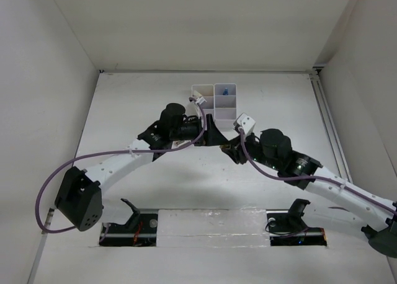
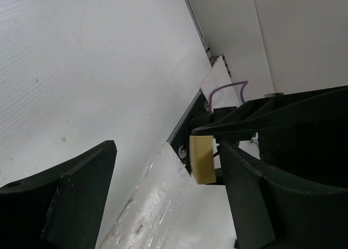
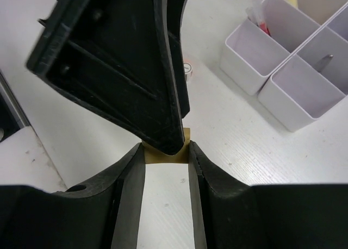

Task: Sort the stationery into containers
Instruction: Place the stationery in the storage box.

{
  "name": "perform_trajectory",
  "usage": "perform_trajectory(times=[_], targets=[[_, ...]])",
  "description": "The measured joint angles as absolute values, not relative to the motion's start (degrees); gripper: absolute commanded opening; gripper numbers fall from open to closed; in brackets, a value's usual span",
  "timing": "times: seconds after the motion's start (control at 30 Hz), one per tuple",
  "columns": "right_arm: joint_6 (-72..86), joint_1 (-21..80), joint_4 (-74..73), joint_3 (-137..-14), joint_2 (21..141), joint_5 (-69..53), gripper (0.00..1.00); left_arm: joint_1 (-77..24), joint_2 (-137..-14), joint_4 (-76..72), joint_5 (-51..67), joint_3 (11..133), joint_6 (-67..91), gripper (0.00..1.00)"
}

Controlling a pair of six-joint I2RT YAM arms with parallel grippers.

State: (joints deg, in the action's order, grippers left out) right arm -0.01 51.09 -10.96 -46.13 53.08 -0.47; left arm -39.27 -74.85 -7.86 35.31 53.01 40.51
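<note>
A small yellow eraser is pinched between the fingertips of my right gripper, which is shut on it above the table. My left gripper is wide open and meets the right gripper at mid-table. The eraser sits between the left gripper's fingers, close to its right finger; I cannot tell if they touch. The left gripper partly hides the eraser in the top view. The white six-compartment container stands just beyond both grippers. It holds a blue-capped item and a red-white pen.
A small round white-and-red thing lies on the table near the container. White walls enclose the table on three sides. The arm bases and a taped strip run along the near edge.
</note>
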Motion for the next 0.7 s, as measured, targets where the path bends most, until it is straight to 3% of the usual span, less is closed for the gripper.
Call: perform_trajectory(times=[0.27,0.47,0.53,0.7], targets=[[-1.2,51.1,-8.6,-44.0,50.2,-0.8,0.00,-39.3,-76.1,-8.4,38.6,53.0,41.3,0.66],[-1.3,51.1,-8.4,-44.0,50.7,-1.0,0.00,-39.3,-76.1,-10.9,41.0,53.0,42.7,0.43],[-1.3,51.1,-8.4,-44.0,50.7,-1.1,0.00,-39.3,-76.1,-11.4,41.7,53.0,43.1,0.31],[-1.4,51.1,-8.3,-44.0,50.7,-1.0,0.00,-39.3,-77.1,-12.8,43.6,53.0,43.6,0.26]])
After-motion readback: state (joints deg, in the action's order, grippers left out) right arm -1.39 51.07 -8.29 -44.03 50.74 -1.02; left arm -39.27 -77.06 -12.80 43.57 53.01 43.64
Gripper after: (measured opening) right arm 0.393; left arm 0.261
